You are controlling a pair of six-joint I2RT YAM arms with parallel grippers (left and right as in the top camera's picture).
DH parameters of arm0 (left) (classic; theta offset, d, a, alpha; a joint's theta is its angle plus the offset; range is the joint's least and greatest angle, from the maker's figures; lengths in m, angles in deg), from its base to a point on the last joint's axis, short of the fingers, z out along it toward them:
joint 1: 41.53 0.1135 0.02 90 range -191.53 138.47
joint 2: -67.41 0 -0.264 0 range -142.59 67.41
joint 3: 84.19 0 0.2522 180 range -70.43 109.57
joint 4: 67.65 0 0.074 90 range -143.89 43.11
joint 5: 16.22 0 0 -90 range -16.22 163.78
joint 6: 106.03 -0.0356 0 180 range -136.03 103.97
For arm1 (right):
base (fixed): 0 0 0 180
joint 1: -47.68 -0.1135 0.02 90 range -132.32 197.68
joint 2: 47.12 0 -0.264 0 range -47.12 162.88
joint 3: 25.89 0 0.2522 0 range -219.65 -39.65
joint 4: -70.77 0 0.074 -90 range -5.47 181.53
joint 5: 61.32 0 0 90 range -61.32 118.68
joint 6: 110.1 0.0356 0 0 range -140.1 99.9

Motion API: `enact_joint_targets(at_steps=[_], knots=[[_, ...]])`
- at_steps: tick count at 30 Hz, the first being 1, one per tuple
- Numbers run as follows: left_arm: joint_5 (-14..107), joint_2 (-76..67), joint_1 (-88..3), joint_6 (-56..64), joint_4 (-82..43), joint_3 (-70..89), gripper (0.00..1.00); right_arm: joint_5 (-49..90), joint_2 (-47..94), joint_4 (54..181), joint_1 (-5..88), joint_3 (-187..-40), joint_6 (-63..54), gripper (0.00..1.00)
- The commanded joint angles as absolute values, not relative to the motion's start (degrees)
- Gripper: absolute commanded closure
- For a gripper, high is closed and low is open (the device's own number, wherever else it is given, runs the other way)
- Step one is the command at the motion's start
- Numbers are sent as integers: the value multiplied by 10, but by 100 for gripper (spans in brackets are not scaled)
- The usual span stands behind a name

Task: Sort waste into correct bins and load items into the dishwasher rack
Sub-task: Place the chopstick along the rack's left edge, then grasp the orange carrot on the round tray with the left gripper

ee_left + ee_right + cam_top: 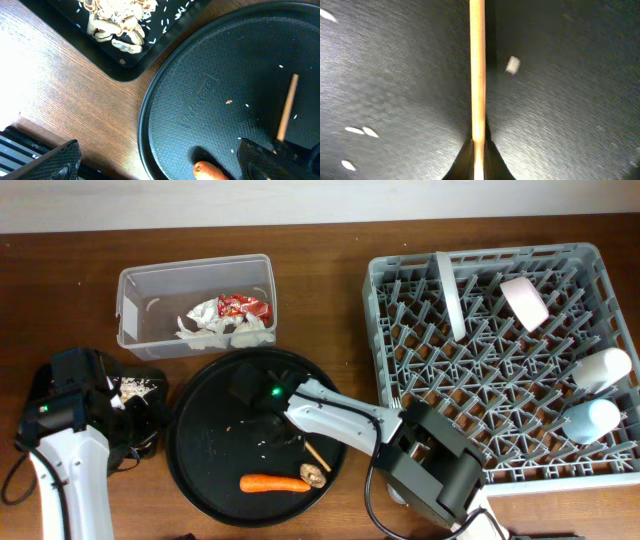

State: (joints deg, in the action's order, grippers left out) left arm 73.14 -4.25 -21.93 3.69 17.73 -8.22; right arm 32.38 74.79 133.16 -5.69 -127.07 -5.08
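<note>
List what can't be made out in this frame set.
Black scrap tray: overhead, mostly under the left arm.
Carrot: left wrist, only its tip; bottom edge cuts it.
Stick: right wrist, top and bottom edges cut off both ends.
Brown lump by the carrot: overhead, too small to identify.

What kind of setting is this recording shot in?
Likely a staged dish-clearing station rather than a working kitchen: a grey dishwasher rack sits directly on a wooden table, with a clear tub of rubbish and a round black tray beside it.
</note>
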Motion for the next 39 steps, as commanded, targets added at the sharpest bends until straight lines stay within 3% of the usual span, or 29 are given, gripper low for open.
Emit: enact_joint_targets(at_steps=[1,6,10,21,23,27,31,33,37,39], knots=[[725,-36,-216,36,178,-77,1,378,674,1363,-18,-1302,-43,96],[726,-36,-216,36,177,-77,1,422,473,1493,130,-1308,-44,96],[727,-36,-216,36,178,-77,1,404,445,1584,248,-1294,-44,96],[727,-36,-216,36,178,-77,1,319,446,1457,256,-1099,-24,95],[727,-36,-216,36,178,-77,1,318,446,1454,256,-1099,-24,51],[719,-36,-216,37,182,-77,1,317,440,1454,256,-1100,-24,51],[636,-36,-226,37,202,-78,1,317,360,1454,256,-1110,-27,51],[601,-36,-264,44,205,-85,1,317,313,1455,256,-1112,-27,44],[595,-36,-444,188,159,-152,1,317,281,1476,256,-1111,-27,37],[562,-36,-538,332,108,-204,1,317,281,1480,256,-1111,-27,36]])
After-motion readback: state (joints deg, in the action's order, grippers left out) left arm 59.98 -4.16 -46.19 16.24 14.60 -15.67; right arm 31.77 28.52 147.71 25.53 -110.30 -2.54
